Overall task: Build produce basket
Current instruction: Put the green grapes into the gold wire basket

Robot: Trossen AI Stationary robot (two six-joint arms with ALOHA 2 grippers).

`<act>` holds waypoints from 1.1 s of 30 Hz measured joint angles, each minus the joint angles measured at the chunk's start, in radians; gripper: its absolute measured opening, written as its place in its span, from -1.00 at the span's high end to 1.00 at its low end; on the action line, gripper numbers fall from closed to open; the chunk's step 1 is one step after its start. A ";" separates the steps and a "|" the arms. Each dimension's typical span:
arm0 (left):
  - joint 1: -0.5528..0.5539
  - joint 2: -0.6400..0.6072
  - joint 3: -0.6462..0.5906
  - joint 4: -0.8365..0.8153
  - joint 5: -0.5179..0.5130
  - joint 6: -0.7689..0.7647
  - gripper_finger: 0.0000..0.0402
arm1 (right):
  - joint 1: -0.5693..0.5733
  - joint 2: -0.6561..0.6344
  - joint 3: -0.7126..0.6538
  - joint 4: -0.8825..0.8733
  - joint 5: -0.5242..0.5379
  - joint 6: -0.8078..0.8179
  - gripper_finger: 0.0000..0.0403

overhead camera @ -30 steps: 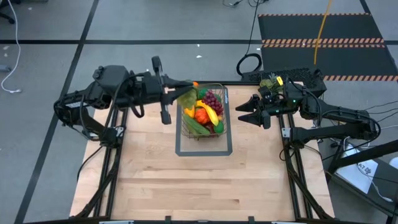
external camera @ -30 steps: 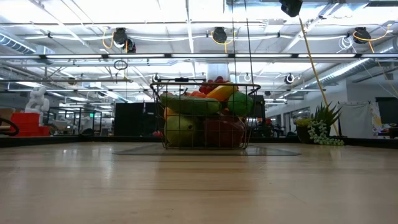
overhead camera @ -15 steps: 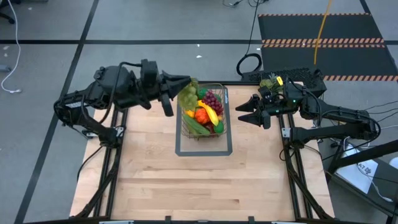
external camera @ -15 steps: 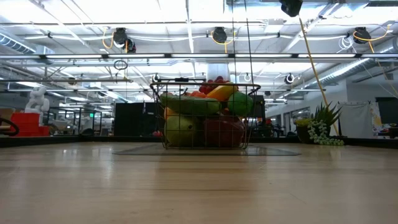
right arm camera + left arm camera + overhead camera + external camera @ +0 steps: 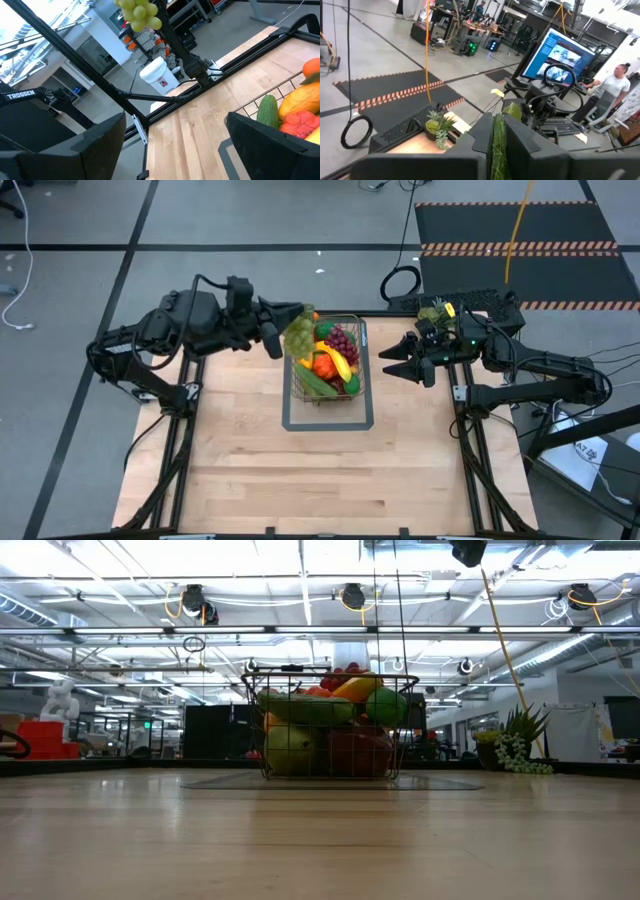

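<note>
The wire basket (image 5: 361,345) stands on the table at the far middle, inside a flat grey outline, filled with produce: purple grapes, a banana, an orange, a cucumber, red and green fruit. The low view shows the basket (image 5: 330,673) heaped to its rim. My left gripper (image 5: 287,328) is raised by the basket's far left corner, shut on a bunch of green grapes (image 5: 301,334). My right gripper (image 5: 392,362) hovers open to the right of the basket with nothing between its fingers; in its wrist view it is (image 5: 170,145). My left gripper pinches the bunch's flat green leaf (image 5: 498,145) between its two fingers. The fingers come level from the table's left. The grapes (image 5: 140,12) hang beyond the fingertips, lifted clear above the basket's far left corner.
A small potted plant (image 5: 435,310) and a dark keyboard (image 5: 480,302) sit at the table's far right corner. The grey outline (image 5: 328,425) reaches nearer than the basket. Bare wood fills the near half of the table. A person (image 5: 615,85) stands by a monitor beyond the table.
My left gripper has rolled about its own pointing line while staying where it was; its wrist camera has swung from the near side up and over toward the far side. The green grapes have stayed over the basket's far left corner, turning with the fingers.
</note>
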 joint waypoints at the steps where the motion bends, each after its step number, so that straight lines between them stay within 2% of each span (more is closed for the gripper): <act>1: 0.000 0.000 0.000 -0.005 0.000 -0.006 0.81 | 0.000 0.000 0.000 -0.001 0.000 0.000 -0.69; 9: 0.000 0.005 0.000 -0.055 0.000 -0.053 0.95 | 0.000 0.000 0.000 -0.001 0.000 0.015 -0.69; 13: -0.006 0.038 -0.001 -0.089 0.003 -0.070 0.91 | 0.000 0.000 0.000 -0.008 0.000 -0.009 -0.69; 18: -0.022 0.112 -0.001 -0.160 0.010 -0.096 0.82 | 0.000 0.000 0.000 -0.014 0.000 -0.017 -0.69; 26: -0.017 0.257 -0.002 -0.213 0.013 -0.154 0.95 | 0.000 0.000 0.000 -0.049 0.000 -0.019 -0.69; 33: 0.014 0.367 -0.001 -0.292 0.078 -0.179 0.83 | 0.000 -0.013 0.000 -0.051 0.000 -0.012 -0.69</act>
